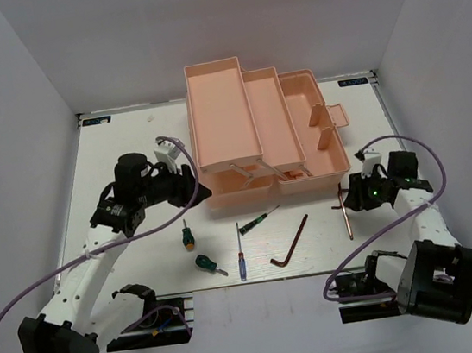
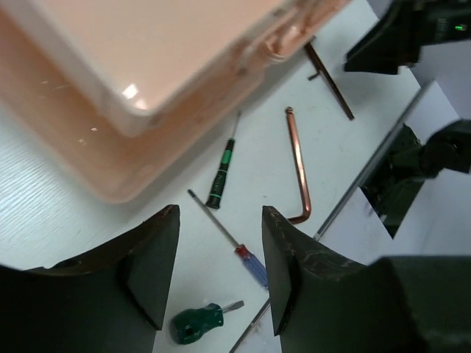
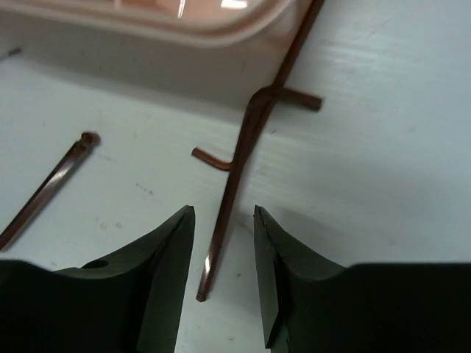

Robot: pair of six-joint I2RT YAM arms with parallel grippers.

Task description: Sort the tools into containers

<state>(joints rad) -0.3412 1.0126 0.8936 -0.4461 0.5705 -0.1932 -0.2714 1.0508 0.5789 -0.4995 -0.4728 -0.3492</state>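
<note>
1. Left end effector (image 2: pixel 221 215): jaws apart, empty, close to the toolbox (image 1: pixel 326 163) corner.
2. Right end effector (image 3: pixel 224 213): jaws apart, straddling a hex key (image 3: pixel 234 176), not clamped.
3. Screwdrivers (image 1: pixel 240 261) lie on the surface (image 1: pixel 127 139) before the toolbox.

Toolbox (image 2: pixel 147 44) blurred, cropped top-left; hex key (image 3: pixel 45 187) cropped left.

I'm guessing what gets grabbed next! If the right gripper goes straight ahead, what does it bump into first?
The right gripper would likely meet the copper hex key lined up between its open jaws, before the toolbox.
</note>
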